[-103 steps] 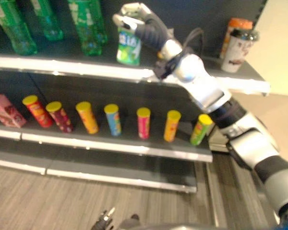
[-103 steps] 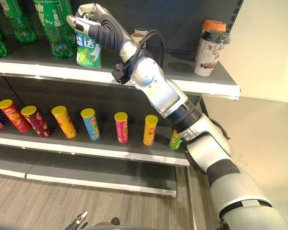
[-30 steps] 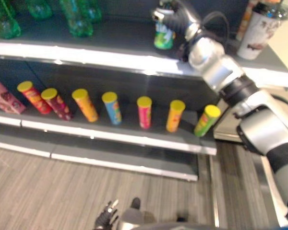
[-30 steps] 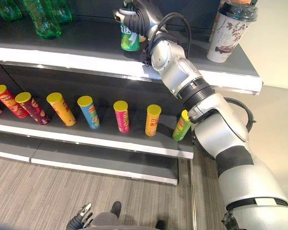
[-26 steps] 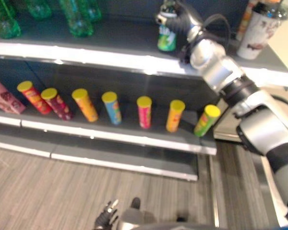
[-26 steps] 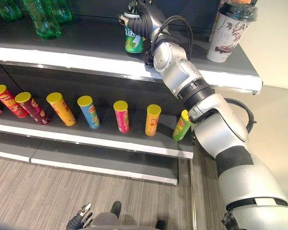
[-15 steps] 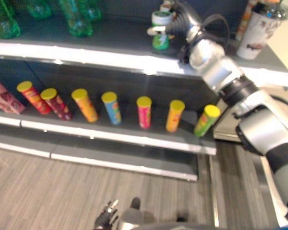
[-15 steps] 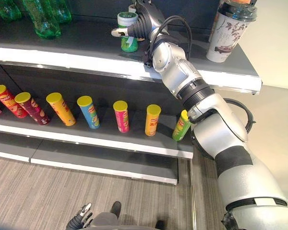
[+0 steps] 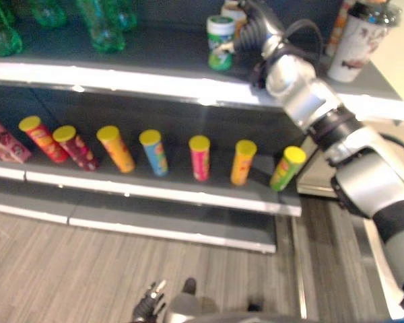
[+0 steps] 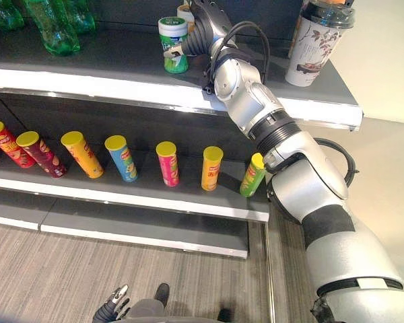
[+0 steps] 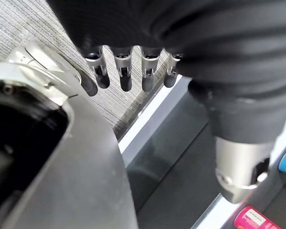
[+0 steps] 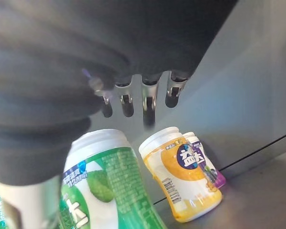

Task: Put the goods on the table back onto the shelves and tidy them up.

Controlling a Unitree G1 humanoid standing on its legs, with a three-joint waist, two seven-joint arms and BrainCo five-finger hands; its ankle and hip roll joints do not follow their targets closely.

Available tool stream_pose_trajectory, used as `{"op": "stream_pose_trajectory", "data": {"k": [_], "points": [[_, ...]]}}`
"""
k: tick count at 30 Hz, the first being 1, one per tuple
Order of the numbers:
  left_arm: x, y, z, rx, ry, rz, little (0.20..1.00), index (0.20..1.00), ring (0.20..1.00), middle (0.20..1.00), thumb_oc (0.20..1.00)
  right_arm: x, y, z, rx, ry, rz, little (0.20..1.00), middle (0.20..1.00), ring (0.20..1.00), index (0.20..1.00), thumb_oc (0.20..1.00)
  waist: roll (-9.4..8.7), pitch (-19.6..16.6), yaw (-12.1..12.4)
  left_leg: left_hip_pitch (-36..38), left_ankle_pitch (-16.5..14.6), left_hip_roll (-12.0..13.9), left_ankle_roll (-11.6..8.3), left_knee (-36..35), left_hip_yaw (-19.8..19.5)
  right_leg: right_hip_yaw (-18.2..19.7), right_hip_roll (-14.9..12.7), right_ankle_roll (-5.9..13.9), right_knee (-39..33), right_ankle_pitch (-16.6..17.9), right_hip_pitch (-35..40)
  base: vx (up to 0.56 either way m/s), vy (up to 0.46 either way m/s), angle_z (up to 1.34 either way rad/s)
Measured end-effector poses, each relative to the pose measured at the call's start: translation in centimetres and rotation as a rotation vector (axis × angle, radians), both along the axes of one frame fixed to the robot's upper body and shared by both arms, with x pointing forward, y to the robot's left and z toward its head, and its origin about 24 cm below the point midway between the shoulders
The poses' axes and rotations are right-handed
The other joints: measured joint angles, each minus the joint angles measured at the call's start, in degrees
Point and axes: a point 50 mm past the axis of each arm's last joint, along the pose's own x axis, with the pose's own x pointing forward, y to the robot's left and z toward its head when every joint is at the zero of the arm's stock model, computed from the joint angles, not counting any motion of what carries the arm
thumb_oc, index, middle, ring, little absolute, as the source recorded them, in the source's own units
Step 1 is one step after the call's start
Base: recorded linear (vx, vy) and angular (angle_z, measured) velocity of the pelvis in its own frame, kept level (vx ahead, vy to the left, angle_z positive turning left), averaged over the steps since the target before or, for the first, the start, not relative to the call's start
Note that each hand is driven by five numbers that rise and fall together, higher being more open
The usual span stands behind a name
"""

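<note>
A green-and-white gum jar (image 10: 173,44) stands upright on the top shelf (image 10: 101,70). My right hand (image 10: 202,28) is just to its right, open, its straight fingers (image 12: 148,105) reaching past the jar's lid. Whether the thumb still touches the jar, I cannot tell. In the right wrist view the green jar (image 12: 107,186) is close below the hand, and a yellow jar (image 12: 181,174) with a purple one (image 12: 210,171) behind it stands at the shelf's back wall. My left hand (image 10: 112,311) hangs low over the floor, fingers (image 11: 123,72) relaxed and holding nothing.
Green bottles (image 10: 50,27) stand at the top shelf's left end and a lidded paper cup (image 10: 313,44) at its right end. A row of tilted chip tubes (image 10: 167,163) lines the middle shelf, with a pink box (image 9: 0,138) at the far left. Wood-look floor lies below.
My right hand carried the green jar along the top shelf, set it down upright and let go. It now rests open beside it. The camera shifted slightly.
</note>
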Motion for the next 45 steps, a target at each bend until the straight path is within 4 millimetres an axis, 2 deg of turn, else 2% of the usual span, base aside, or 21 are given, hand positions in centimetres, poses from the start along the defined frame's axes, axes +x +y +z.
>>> {"op": "stream_pose_trajectory", "data": {"k": [2, 6, 9, 11, 12, 14, 16, 18, 19, 21, 22, 23, 26, 28, 31, 32, 33, 38, 41, 43, 45], "points": [[0.0, 0.0, 0.0, 0.000, 0.000, 0.000, 1.000, 1.000, 1.000, 1.000, 1.000, -0.3, -0.1, 0.4, -0.002, -0.020, 0.009, 1.000, 1.000, 1.000, 1.000, 1.000, 0.04, 0.02, -0.06, 0.02, 0.00, 0.01, 0.00, -0.06, 0.01, 0.02, 0.00, 0.00, 0.00, 0.00, -0.01, 0.00, 0.000, 0.00], [0.1, 0.1, 0.1, 0.004, -0.005, 0.000, 1.000, 1.000, 1.000, 1.000, 1.000, -4.3, -1.3, 4.1, 0.074, -0.253, 0.104, 1.000, 1.000, 1.000, 1.000, 1.000, 0.38, 0.41, -0.09, 0.21, 0.21, -0.11, -0.03, -0.71, -0.04, -0.02, -0.11, -0.01, 0.00, -0.01, -0.06, 0.00, 0.000, 0.01], [0.2, 0.2, 0.1, 0.009, -0.007, 0.002, 1.000, 1.000, 1.000, 1.000, 1.000, -10.2, -2.5, 7.3, 0.094, -0.546, 0.188, 1.000, 1.000, 1.000, 1.000, 1.000, 0.60, 0.64, -1.08, 0.63, 0.29, -0.10, -0.11, -0.98, 0.14, 0.10, -0.11, -0.01, 0.01, -0.01, 0.11, 0.00, -0.003, -0.02], [-0.1, 0.0, 0.0, 0.004, 0.002, 0.005, 1.000, 1.000, 1.000, 1.000, 1.000, -12.5, -1.9, 7.8, 0.081, -0.642, 0.241, 1.000, 1.000, 1.000, 1.000, 1.000, 0.78, 0.76, -1.98, 1.45, 0.38, -0.01, -0.14, -1.29, 0.58, 0.24, -0.06, 0.00, 0.01, -0.01, 0.47, -0.01, -0.011, -0.12], [0.2, -0.4, 0.0, -0.006, -0.006, 0.008, 1.000, 1.000, 1.000, 1.000, 1.000, -14.6, -1.3, 7.0, 0.077, -0.670, 0.334, 1.000, 1.000, 1.000, 1.000, 1.000, 0.69, 0.77, -3.21, 2.53, 0.38, 0.13, -0.15, -1.71, 0.94, 0.37, 0.05, 0.00, 0.01, -0.02, 1.21, -0.01, -0.021, -0.11], [0.2, -0.5, 0.0, -0.006, -0.010, 0.018, 1.000, 1.000, 1.000, 1.000, 1.000, -16.7, 0.1, 4.1, 0.093, -0.604, 0.514, 1.000, 1.000, 1.000, 1.000, 1.000, 0.48, 0.71, -4.32, 3.70, 0.29, 0.21, -0.19, -1.72, 1.30, 0.41, 0.08, -0.20, 0.01, -0.19, 2.16, 0.00, -0.025, -0.11], [0.5, -0.3, 0.1, 0.003, -0.020, 0.021, 1.000, 1.000, 1.000, 1.000, 1.000, -17.7, 2.5, -0.6, 0.117, -0.325, 0.773, 1.000, 1.000, 1.000, 1.000, 1.000, 0.28, 0.40, -5.19, 4.01, 0.09, 0.43, -0.35, -1.72, 1.43, 0.46, 0.25, -0.30, 0.00, -0.35, 2.37, 0.02, -0.044, -0.05], [0.4, 0.1, 0.1, 0.026, -0.012, -0.005, 1.000, 1.000, 1.000, 1.000, 1.000, -18.7, 6.6, -9.4, 0.287, 0.337, 1.125, 1.000, 1.000, 1.000, 1.000, 1.000, -0.66, -0.69, -5.15, 3.73, -0.41, 1.15, -0.46, -1.73, 1.29, 0.42, 0.92, -0.61, 0.00, -0.50, 2.16, 0.02, -0.047, 0.01], [0.5, 0.2, 0.2, 0.035, -0.010, -0.037, 1.000, 1.000, 1.000, 1.000, 1.000, -19.3, 7.9, -12.2, 0.306, 0.538, 1.185, 1.000, 1.000, 1.000, 1.000, 1.000, -1.15, -1.10, -5.19, 3.66, -0.39, 1.40, -0.55, -1.72, 1.28, 0.40, 0.97, -0.88, 0.00, -0.60, 2.09, 0.00, 0.000, 0.00], [0.9, 0.3, 0.2, 0.048, -0.014, -0.057, 1.000, 1.000, 1.000, 1.000, 1.000, -19.9, 8.5, -15.7, 0.339, 0.765, 1.233, 1.000, 1.000, 1.000, 1.000, 1.000, -1.68, -1.86, -5.05, 2.88, -0.21, 1.49, -0.55, -1.72, 1.21, 0.28, 1.04, -0.88, 0.01, -0.44, 1.18, 0.01, -0.007, 0.09], [0.9, 0.5, 0.3, 0.059, -0.012, -0.071, 1.000, 1.000, 1.000, 1.000, 1.000, -20.0, 8.6, -19.2, 0.415, 0.956, 1.192, 1.000, 1.000, 1.000, 1.000, 1.000, -2.61, -2.66, -4.88, 3.02, 0.02, 1.48, -0.43, -1.72, 1.15, 0.21, 0.98, -0.97, 0.08, -0.51, 1.63, 0.00, 0.000, 0.00], [0.9, 0.5, 0.3, 0.059, -0.011, -0.070, 1.000, 1.000, 1.000, 1.000, 1.000, -20.2, 8.5, -21.0, 0.354, 1.057, 1.155, 1.000, 1.000, 1.000, 1.000, 1.000, -2.23, -2.52, -5.21, 3.05, -0.01, 1.34, -0.42, -1.72, 1.47, 0.34, 0.79, -1.04, 0.05, -0.57, 1.48, 0.00, -0.014, -0.04], [1.6, 0.6, 0.5, 0.079, -0.027, -0.110, 1.000, 1.000, 1.000, 1.000, 1.000, -18.9, 7.5, -27.5, 0.753, 1.309, 0.965, 1.000, 1.000, 1.000, 1.000, 1.000, -2.36, -3.52, -6.18, 3.20, -0.10, 1.13, -0.22, -1.72, 1.59, 0.50, 0.61, -1.06, 0.13, -0.52, 1.70, 0.00, -0.003, -0.01], [2.2, 0.3, 0.5, 0.078, -0.027, -0.164, 1.000, 1.000, 1.000, 1.000, 1.000, -18.6, 6.9, -32.8, 0.839, 1.506, 0.804, 1.000, 1.000, 1.000, 1.000, 1.000, -1.81, -4.57, -6.30, 2.82, -0.14, 1.26, -0.23, -1.93, 1.63, 0.57, 0.69, -0.94, 0.07, -0.60, 1.42, 0.00, -0.001, -0.05], [3.4, -0.2, 0.6, 0.074, -0.052, -0.184, 1.000, 1.000, 1.000, 1.000, 1.000, -19.2, 3.9, -37.6, 0.788, 1.646, 0.632, 1.000, 1.000, 1.000, 1.000, 1.000, -1.21, -5.23, -6.26, 2.91, -0.04, 1.28, -0.20, -1.75, 1.58, 0.47, 0.53, -0.82, 0.17, -0.43, 0.94, 0.00, 0.000, 0.00], [3.0, -0.7, 0.4, 0.064, -0.034, -0.212, 1.000, 1.000, 1.000, 1.000, 1.000, -20.7, 1.6, -42.1, 0.863, 1.762, 0.390, 1.000, 1.000, 1.000, 1.000, 1.000, -0.24, -6.17, -6.27, 3.17, -0.11, 1.36, -0.11, -1.75, 1.65, 0.54, 0.55, -0.94, 0.20, -0.55, 1.02, 0.00, 0.000, 0.00], [3.1, -0.5, 0.4, 0.066, -0.035, -0.208, 1.000, 1.000, 1.000, 1.000, 1.000, -22.2, -1.1, -44.0, 0.818, 1.826, 0.269, 1.000, 1.000, 1.000, 1.000, 1.000, -0.13, -6.66, -6.12, 2.96, -0.09, 1.41, -0.12, -2.11, 1.65, 0.54, 0.70, -0.83, 0.05, -0.50, 1.17, -0.01, 0.012, -0.05], [3.0, -1.0, 0.3, 0.062, -0.032, -0.229, 1.000, 1.000, 1.000, 1.000, 1.000, -22.8, -6.3, -45.8, 0.685, 1.761, 0.018, 1.000, 1.000, 1.000, 1.000, 1.000, 0.98, -7.39, -6.21, 2.99, -0.09, 1.69, -0.17, -2.13, 1.66, 0.39, 1.07, -1.07, 0.05, -0.52, 0.93, -0.01, 0.029, 0.01], [2.8, -1.3, 0.2, 0.056, -0.025, -0.234, 1.000, 1.000, 1.000, 1.000, 1.000, -23.0, -7.8, -46.2, 0.671, 1.728, -0.053, 1.000, 1.000, 1.000, 1.000, 1.000, 0.76, -7.80, -6.55, 2.98, -0.10, 1.64, -0.17, -2.13, 1.62, 0.35, 0.98, -1.29, 0.05, -0.66, 0.90, 0.00, 0.012, -0.01], [2.4, -1.6, 0.0, 0.041, -0.019, -0.241, 1.000, 1.000, 1.000, 1.000, 1.000, -24.3, -8.0, -47.1, 0.644, 1.758, -0.110, 1.000, 1.000, 1.000, 1.000, 1.000, 0.47, -8.38, -6.72, 2.88, -0.13, 1.61, -0.16, -2.13, 1.64, 0.39, 0.96, -2.03, 0.04, -1.14, 0.81, 0.00, 0.000, 0.00], [2.2, -1.6, 0.0, 0.036, -0.017, -0.242, 1.000, 1.000, 1.000, 1.000, 1.000, -25.5, -8.2, -47.9, 0.769, 1.768, -0.193, 1.000, 1.000, 1.000, 1.000, 1.000, 0.34, -8.73, -6.61, 2.91, -0.14, 1.62, -0.15, -2.13, 1.62, 0.38, 0.95, -2.10, 0.05, -1.19, 0.86, 0.00, 0.000, 0.00]]}}
